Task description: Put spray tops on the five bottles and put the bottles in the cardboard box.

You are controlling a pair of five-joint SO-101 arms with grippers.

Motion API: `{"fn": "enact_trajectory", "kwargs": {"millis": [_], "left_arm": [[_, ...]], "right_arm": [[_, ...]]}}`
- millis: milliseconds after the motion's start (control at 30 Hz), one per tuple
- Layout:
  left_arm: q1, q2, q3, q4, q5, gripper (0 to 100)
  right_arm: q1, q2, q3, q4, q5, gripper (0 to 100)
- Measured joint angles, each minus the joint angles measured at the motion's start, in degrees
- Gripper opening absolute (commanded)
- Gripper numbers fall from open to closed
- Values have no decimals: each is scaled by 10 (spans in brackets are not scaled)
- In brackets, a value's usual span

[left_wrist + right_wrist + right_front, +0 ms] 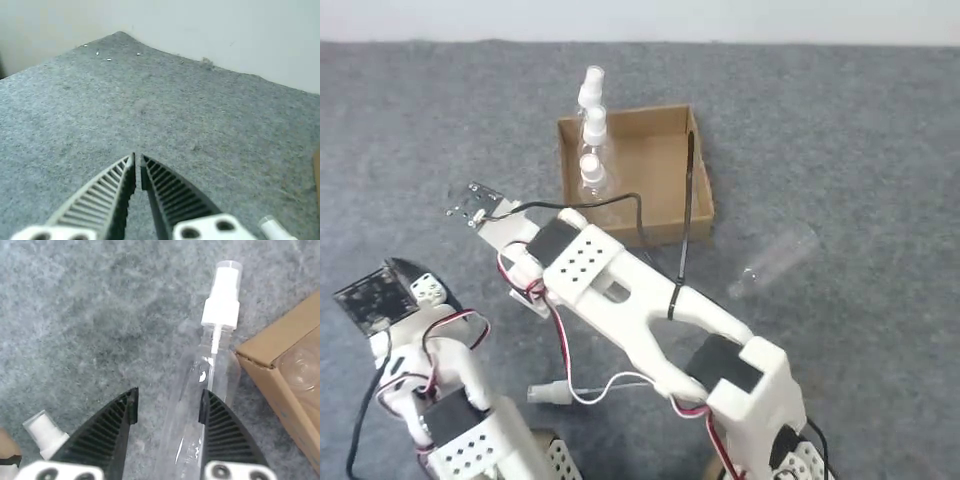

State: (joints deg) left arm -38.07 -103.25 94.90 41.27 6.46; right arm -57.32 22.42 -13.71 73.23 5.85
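**Tabletop** (840, 120): covered in grey carpet and bounded on the far side by a pale wall (225, 30).

**Right arm** (640, 310): white, stretched from its base towards the near corner of the box. A black cable (688, 200) is carried from it across the box.

**Left arm** (450, 410): white, folded up beside the right arm, well apart from the box.

**Box** (660, 175): brown cardboard, open-topped, set on the tabletop beyond the arms.

**Three capped bottles** (594, 128): clear and upright, lined along one side wall of the box. The base of the farthest is hidden, so its place inside cannot be confirmed.

**Fourth bottle** (207, 375): clear, fitted with a white spray top (220, 307). It is found outside the box, just beside a corner, and is framed by the right hand.

**Bare bottle** (775, 258): clear and open-necked, laid on its side on the tabletop. It is near the opposite side of the box but apart from it.

**Right hand** (169, 395): held partly open. One finger is overlapped with the fourth bottle; the other is seen apart from it, with carpet between.

**Left hand** (138, 161): fingers drawn almost together with a thin slit left at the tips and nothing gripped. It is pointed over bare carpet towards the wall.

**Loose top** (548, 392): white, with its dip tube, laid on the tabletop between the bases of the two arms.

**White top** (44, 432): seen just beside the right hand. Whether it is the loose top cannot be told.
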Motion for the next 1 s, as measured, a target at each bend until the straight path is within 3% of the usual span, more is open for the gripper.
{"fn": "enact_trajectory", "kwargs": {"millis": [500, 767, 1000], "left_arm": [[1, 0, 0, 0, 0, 15], [1, 0, 0, 0, 0, 15], [1, 0, 0, 0, 0, 15]], "right_arm": [[31, 119, -174, 106, 4, 139], [33, 125, -185, 121, 37, 196], [37, 177, -186, 121, 37, 169]]}}
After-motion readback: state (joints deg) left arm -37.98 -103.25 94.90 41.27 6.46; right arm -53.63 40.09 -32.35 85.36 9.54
